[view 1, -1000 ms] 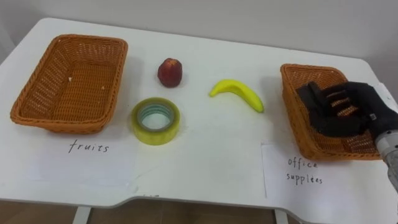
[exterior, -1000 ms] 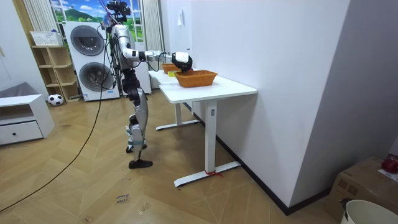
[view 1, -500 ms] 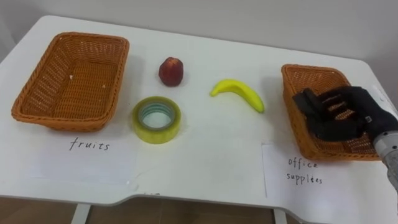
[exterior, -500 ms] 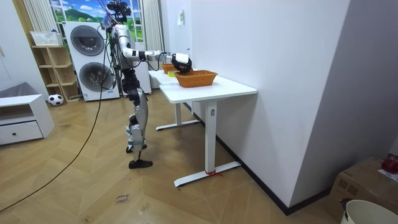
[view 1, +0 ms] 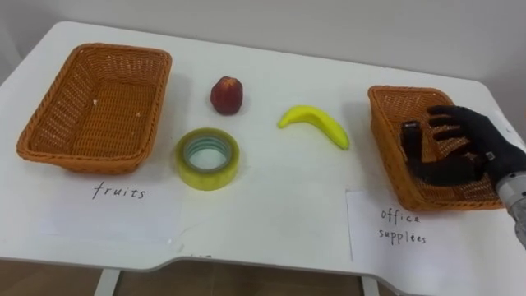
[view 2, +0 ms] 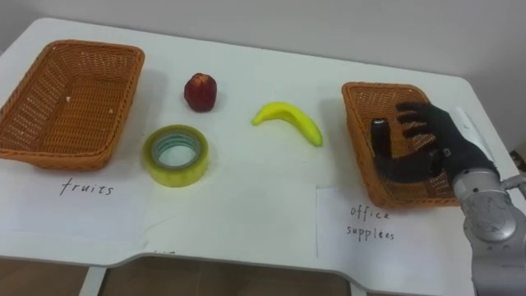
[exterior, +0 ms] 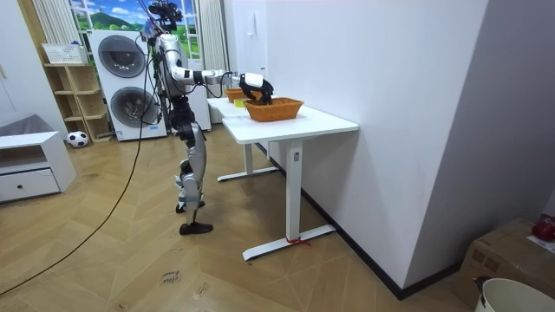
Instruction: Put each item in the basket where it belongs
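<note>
Right hand over right basket at right edge of table, fingers spread wide, holding nothing; pose suits release into basket. Tape roll, apple, banana mid-table, unsorted. Left basket at left edge holds no fruit.

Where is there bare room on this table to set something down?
Widest bare patch: between the tape roll, the banana and the office-supplies basket. Another strip behind the apple. The fruits basket looks empty. Crowded: the office-supplies basket, under the right hand.
</note>
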